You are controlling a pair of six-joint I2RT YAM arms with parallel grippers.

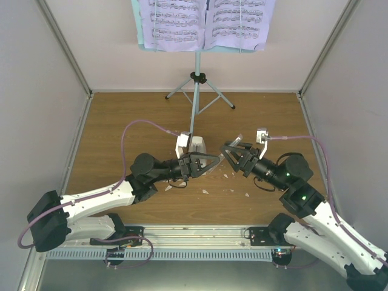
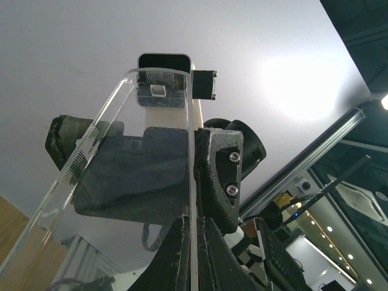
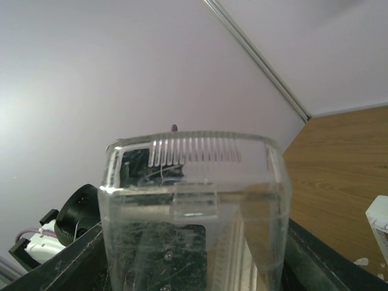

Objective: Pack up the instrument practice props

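Note:
The clear triangular cover (image 3: 194,200) is held in the air between both grippers. My left gripper (image 2: 195,233) is shut on one thin wall of the cover (image 2: 91,151). My right gripper (image 3: 197,254) is shut across its sides, one finger (image 3: 85,254) on each flank. In the top view the left gripper (image 1: 212,159) and the right gripper (image 1: 229,151) meet tip to tip mid-table. The small white metronome (image 1: 183,145) stands just behind the left gripper and also shows in the right wrist view (image 3: 379,233). The pale blue music stand (image 1: 196,91) stands at the back with sheet-music pages (image 1: 176,24) on it.
Small white crumbs (image 1: 227,176) lie on the wooden table (image 1: 109,133) below the grippers. White walls close the left, right and back sides. The stand's tripod legs (image 1: 221,100) spread over the back of the table.

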